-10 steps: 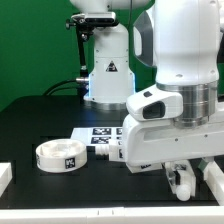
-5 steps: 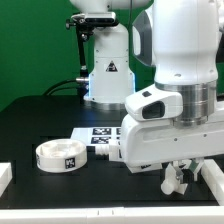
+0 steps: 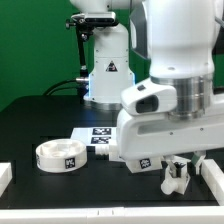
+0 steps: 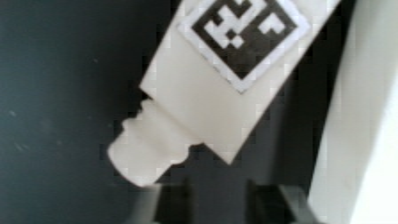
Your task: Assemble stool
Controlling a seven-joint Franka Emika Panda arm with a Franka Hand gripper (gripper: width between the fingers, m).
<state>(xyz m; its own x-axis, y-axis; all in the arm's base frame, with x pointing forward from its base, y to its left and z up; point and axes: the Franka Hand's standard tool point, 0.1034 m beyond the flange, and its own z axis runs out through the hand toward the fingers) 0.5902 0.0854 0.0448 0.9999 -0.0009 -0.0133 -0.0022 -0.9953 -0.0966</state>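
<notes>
One stool leg (image 4: 222, 80) fills my wrist view. It lies tilted across the dark surface (image 4: 54, 100), with its square tag facing the camera and a rounded peg at its near end. In the exterior view, the hand (image 3: 176, 178) sits low over the surface on the exterior view's right, with something white at its fingers. It is not clamped on the leg. The round seat (image 3: 60, 155) rests on the surface toward the exterior view's left, well apart from the hand. The marker board (image 3: 98, 134) lies flat just behind the seat.
</notes>
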